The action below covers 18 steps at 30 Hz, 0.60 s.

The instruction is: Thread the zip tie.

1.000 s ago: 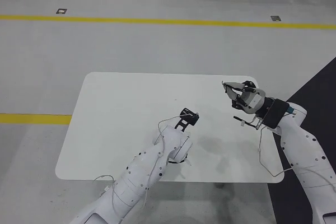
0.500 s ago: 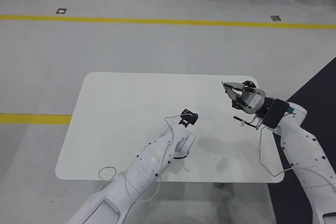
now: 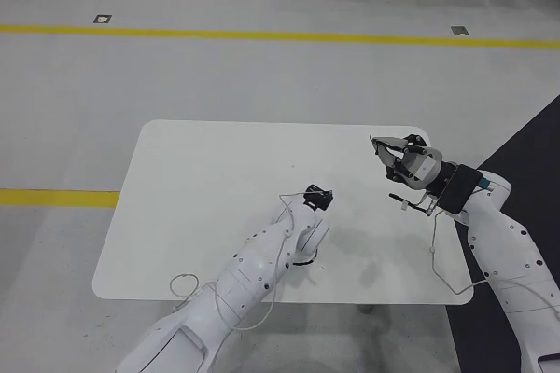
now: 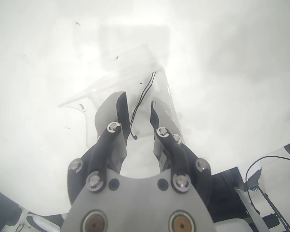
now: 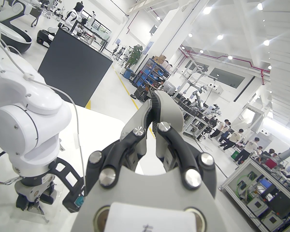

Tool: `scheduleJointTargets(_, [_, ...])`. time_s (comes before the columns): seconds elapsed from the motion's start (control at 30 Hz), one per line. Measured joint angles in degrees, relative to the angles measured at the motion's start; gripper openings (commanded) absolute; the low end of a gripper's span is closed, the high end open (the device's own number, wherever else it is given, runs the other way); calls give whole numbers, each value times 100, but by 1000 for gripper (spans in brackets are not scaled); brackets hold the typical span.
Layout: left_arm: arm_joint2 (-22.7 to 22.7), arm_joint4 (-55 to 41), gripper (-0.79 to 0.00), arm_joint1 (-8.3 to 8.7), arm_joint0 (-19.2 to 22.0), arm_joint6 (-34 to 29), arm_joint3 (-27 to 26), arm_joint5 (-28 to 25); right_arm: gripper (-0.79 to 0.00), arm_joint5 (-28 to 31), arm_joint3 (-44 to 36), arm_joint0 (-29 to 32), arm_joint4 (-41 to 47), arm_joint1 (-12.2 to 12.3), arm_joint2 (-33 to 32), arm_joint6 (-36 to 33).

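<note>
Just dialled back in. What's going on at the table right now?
The left gripper hangs open low over the white table. Its fingers sit either side of a thin black zip tie lying by a clear plastic fixture, and it has not closed on the tie. The right gripper is shut and raised near the table's far right corner, pointing into the room, away from the tie.

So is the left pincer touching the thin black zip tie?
Cannot tell. Left wrist view: thin black zip tie lies inside the open left pincer, close beside one pad, contact unclear.
</note>
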State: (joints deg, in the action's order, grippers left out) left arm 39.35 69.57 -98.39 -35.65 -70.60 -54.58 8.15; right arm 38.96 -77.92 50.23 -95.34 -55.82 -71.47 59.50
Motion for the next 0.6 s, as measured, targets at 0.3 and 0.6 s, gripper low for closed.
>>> scheduleJointTargets(0.3, [19, 30, -785, -75, 68, -31, 97, -20, -785, 0, 0, 0, 0, 0, 0, 0])
scheduleJointTargets(0.6, [224, 463, -785, 30, -174, -395, -807, 118, -785, 0, 0, 0, 0, 0, 0, 0])
